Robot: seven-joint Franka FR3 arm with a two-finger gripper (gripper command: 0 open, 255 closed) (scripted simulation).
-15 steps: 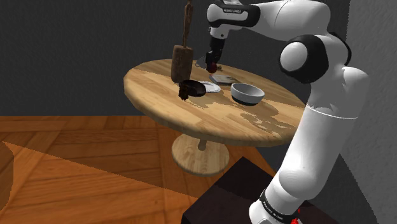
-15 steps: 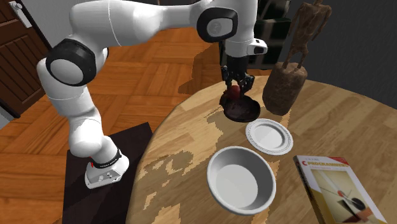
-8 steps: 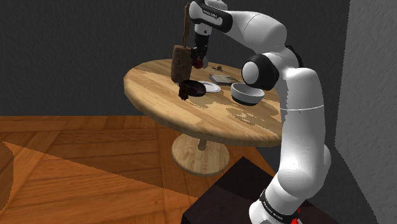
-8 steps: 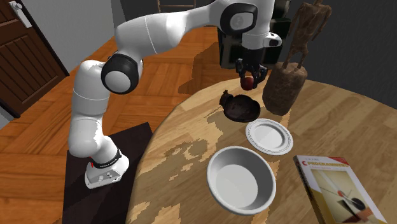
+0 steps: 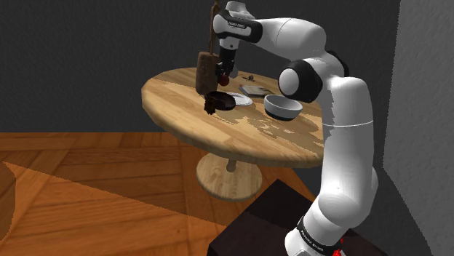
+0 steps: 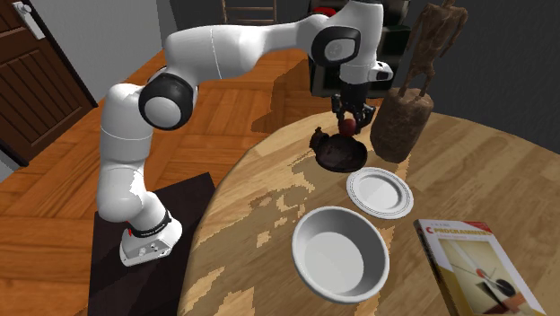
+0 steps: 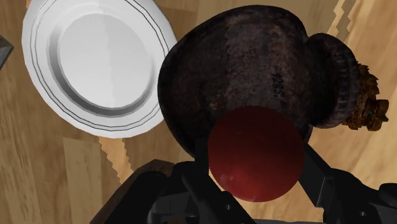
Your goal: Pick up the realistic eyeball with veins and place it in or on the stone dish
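Lower than half a second ago, the gripper (image 5: 223, 75) now hangs close over the dish (image 5: 219, 102) in the shoulder view, having slid a little toward that view's left. It is clamped on the eyeball (image 5: 224, 73), which shows as a dark red ball. Gripper and ball are seen in front of the brown statue (image 5: 206, 71) standing on the round wooden table (image 5: 174, 109). The dark dish lies just beside a white plate (image 5: 243, 101). A grey bowl (image 5: 283, 107) sits nearer the arm, and a book (image 5: 255, 90) lies beyond the plate. The dark stand (image 5: 255, 225) is at the lower right.

From the second exterior view, the arm arches over from the stand (image 6: 117, 278), and the gripper (image 6: 346, 126) points straight down. The eyeball (image 6: 345, 129) sits between its tips, over the far rim of the dish (image 6: 339, 158). Whether ball and dish touch cannot be told. The statue (image 6: 401, 126) stands just to that view's right of the dish. Bowl and book (image 6: 471, 269) lie nearer the near edge of the table (image 6: 260, 278) than the plate, the book to the right of the bowl.

Along the wrist view, the two black fingers (image 7: 321, 181) grip the eyeball (image 7: 256, 153) from either side. No veins can be made out on its smooth red surface. Behind it lies the rough, dark brown dish (image 7: 242, 63), with a knob-like lump on one side. The plate (image 7: 95, 63) touches or nearly touches the dish's opposite side.
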